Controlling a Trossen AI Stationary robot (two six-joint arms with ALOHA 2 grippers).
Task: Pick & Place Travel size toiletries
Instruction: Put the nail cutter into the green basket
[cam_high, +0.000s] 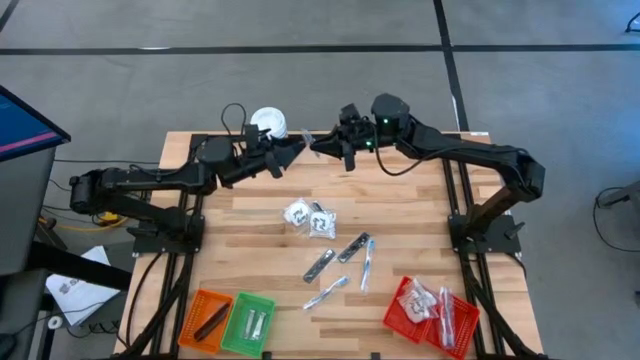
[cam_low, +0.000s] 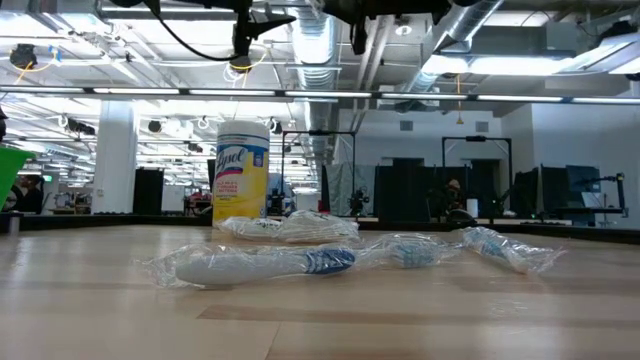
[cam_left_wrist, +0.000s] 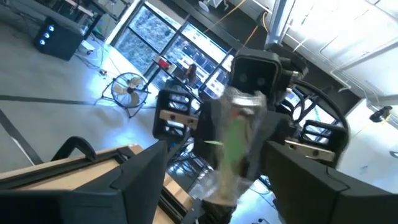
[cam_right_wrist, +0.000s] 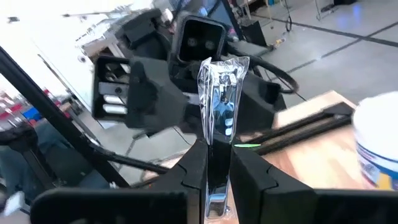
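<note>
1 clear-wrapped stick we log pinched in right gripper; left gripper faces it, jaws spread.

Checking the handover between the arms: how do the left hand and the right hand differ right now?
The left hand has its fingers spread wide and grips nothing; the right hand is shut on a clear-wrapped stick. The left hand reaches in from the left side of the table, the right hand from the right. Both are raised above the far edge of the table, tips almost meeting.
</note>
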